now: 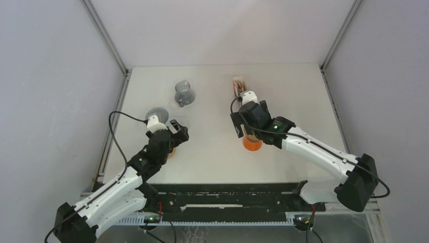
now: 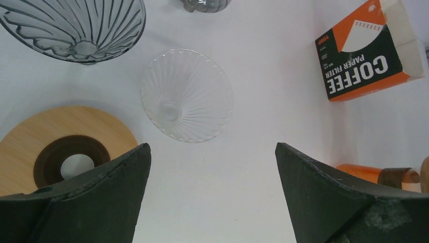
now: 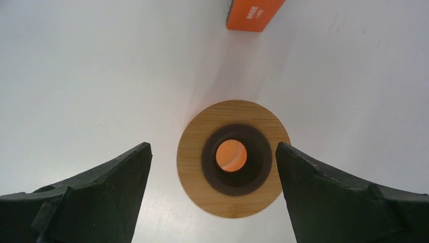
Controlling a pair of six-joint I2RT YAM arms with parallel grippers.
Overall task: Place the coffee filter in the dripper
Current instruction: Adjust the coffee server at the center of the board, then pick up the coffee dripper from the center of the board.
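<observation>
Orange cardboard first: the filter box, parked near the back of the tabletop, about mid-width. No loose filter in sight anywhere, so presumably all packed inside. Long axis of the box running roughly away from the arm bases in the top view. Brownish paper edges showing at the far end, maybe the open side, hard to be sure.

Closer one by far: the right arm, with the right jaws hanging over an orange piece with a wooden collar. Box just ahead of them, only bare tabletop in between in the right wrist view. Right jaws spread fully wide, nothing held. Same story for the left jaws on the left arm: wide apart, empty, and well apart from the box.

Plenty of dripper candidates: a clear glass cone straight ahead of the left jaws, a grey ribbed cone beside it, another grey glass piece further back, plus a loose wooden ring just under the left jaws. No way to tell the intended one.

Best guess for the coming move: close the left jaws.
</observation>
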